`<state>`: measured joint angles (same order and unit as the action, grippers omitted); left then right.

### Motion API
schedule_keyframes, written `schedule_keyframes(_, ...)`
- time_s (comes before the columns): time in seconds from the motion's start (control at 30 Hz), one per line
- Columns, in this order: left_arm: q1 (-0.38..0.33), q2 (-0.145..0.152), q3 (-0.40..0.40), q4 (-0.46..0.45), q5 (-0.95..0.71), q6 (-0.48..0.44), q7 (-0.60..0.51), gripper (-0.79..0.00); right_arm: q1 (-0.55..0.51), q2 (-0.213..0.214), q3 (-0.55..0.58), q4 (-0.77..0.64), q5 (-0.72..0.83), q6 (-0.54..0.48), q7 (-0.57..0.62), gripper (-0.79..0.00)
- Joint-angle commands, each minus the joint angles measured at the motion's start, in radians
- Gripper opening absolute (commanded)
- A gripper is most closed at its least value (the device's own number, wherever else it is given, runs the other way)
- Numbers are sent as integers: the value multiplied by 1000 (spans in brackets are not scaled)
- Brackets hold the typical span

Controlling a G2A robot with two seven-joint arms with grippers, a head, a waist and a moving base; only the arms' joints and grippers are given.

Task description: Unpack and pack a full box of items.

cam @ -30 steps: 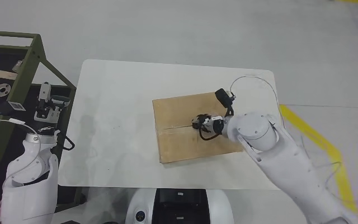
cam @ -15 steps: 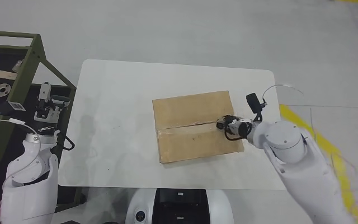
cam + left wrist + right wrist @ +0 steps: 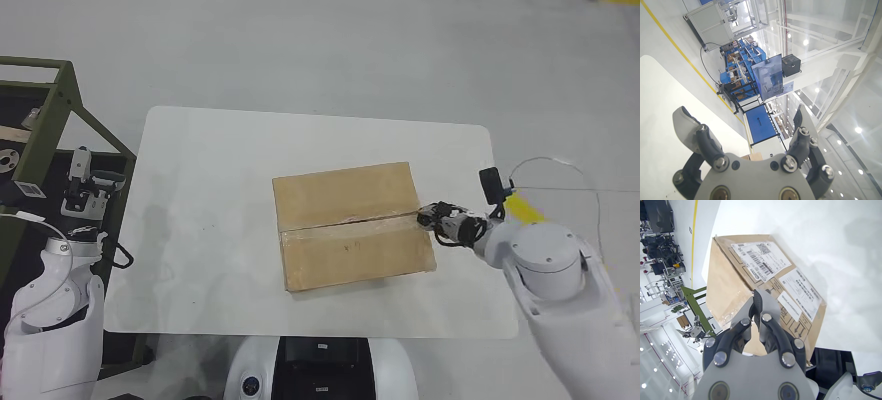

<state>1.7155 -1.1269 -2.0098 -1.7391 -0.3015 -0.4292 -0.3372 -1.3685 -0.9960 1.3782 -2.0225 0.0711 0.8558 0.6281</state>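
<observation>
Closed, taped cardboard box point(image 3: 352, 225) lies flat mid-table

Looks like matt, faintly fibrous brown cardboard on the box point(image 3: 353, 225), with glossy, wrinkled clear tape point(image 3: 728, 311) along the seam and smooth white paper labels point(image 3: 761, 260) on one side. Reads as smooth matt white across the tabletop point(image 3: 210, 200). Shows brushed grey metal, ribbed black pads point(image 3: 757, 306) and matt black links on the right end effector point(image 3: 755, 294) and left end effector point(image 3: 742, 113). Looks like green-painted metal on the cart frame point(image 3: 687, 291).

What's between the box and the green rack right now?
Nothing but bare table between the box and the rack, as the top view shows.
</observation>
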Motion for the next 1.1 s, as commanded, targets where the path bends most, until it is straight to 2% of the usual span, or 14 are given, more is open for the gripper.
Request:
schedule_keyframes(0.0, 0, 0, 0, 0, 0, 0, 0, 0, -9, 2, 16, 0, 3, -1, 1, -785)
schedule_keyframes(0.23, 0, 0, 0, 0, 0, 0, 0, 0, -23, 7, 51, 36, 28, -40, 14, -785)
schedule_keyframes(0.53, 0, 0, 0, 0, 0, 0, 0, 0, 30, 3, -7, 95, 42, -72, 29, -785)
schedule_keyframes(0.73, 0, 0, 0, 0, 0, 0, 0, 0, 15, 7, 28, 58, 22, -65, -24, -785)
schedule_keyframes(0.9, 0, 0, 0, 0, 0, 0, 0, 0, -8, 14, 56, 8, 13, -60, -15, -785)
schedule_keyframes(1.07, 0, 0, 0, 0, 0, 0, 0, 0, 5, 15, 26, -8, 5, -65, 10, -785)
